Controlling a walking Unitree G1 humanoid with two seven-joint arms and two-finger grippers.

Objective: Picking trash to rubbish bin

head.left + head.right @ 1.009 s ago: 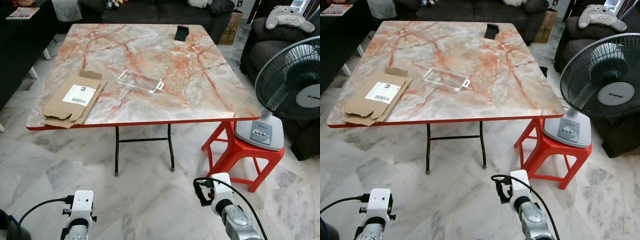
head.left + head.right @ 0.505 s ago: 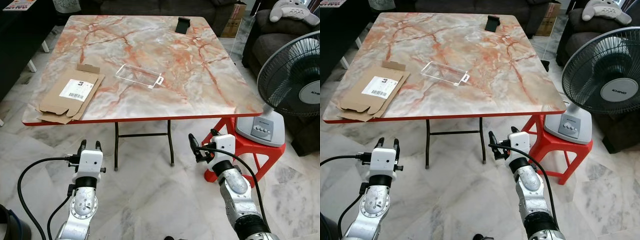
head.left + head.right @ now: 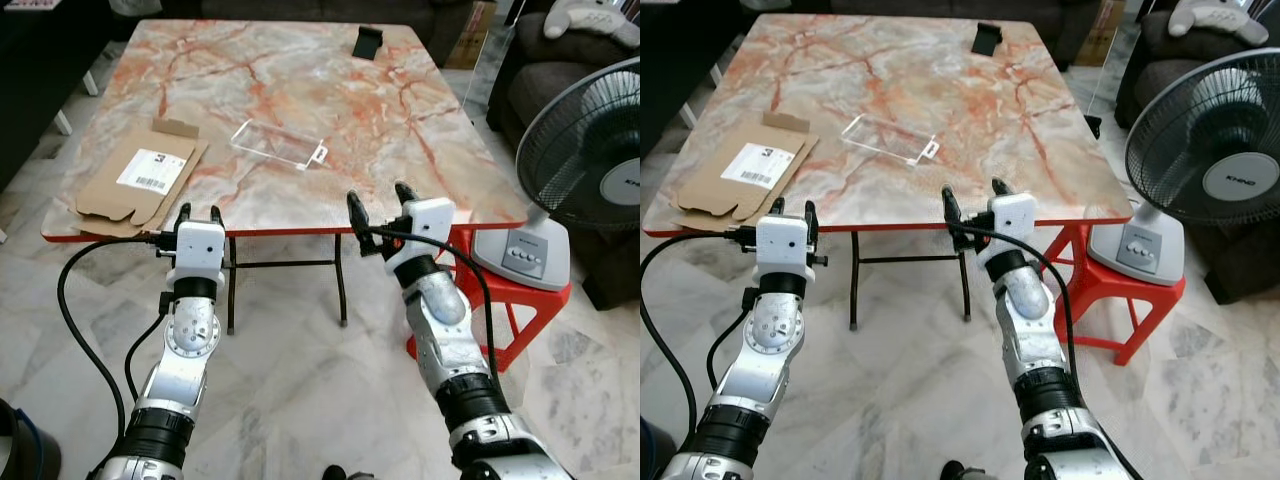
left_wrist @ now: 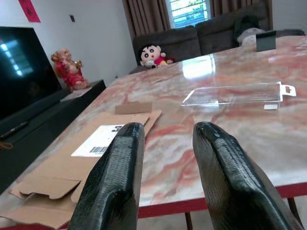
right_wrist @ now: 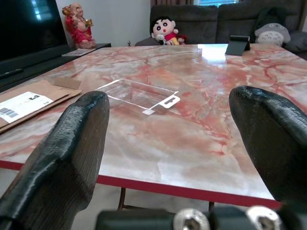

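Observation:
A flattened cardboard box (image 3: 140,185) with a white label lies at the near left of the marble table (image 3: 330,90). A clear plastic package (image 3: 278,145) lies flat near the table's middle. My left gripper (image 3: 198,212) is raised just in front of the table's front edge, below the cardboard, open with a narrow gap and holding nothing. My right gripper (image 3: 377,195) stands wide open and empty at the front edge, nearer than the clear package (image 5: 139,92). The left wrist view looks across the bare tabletop between its fingers (image 4: 120,167).
A small black stand (image 3: 367,41) sits at the table's far edge. A fan (image 3: 590,170) stands on a red stool (image 3: 480,300) to the right. A dark round container (image 3: 20,450) shows at the lower left corner. Sofas ring the far side.
Both arms have risen from low over the floor up to the table's front edge. The camera has shifted, so the table sits a little differently in view.

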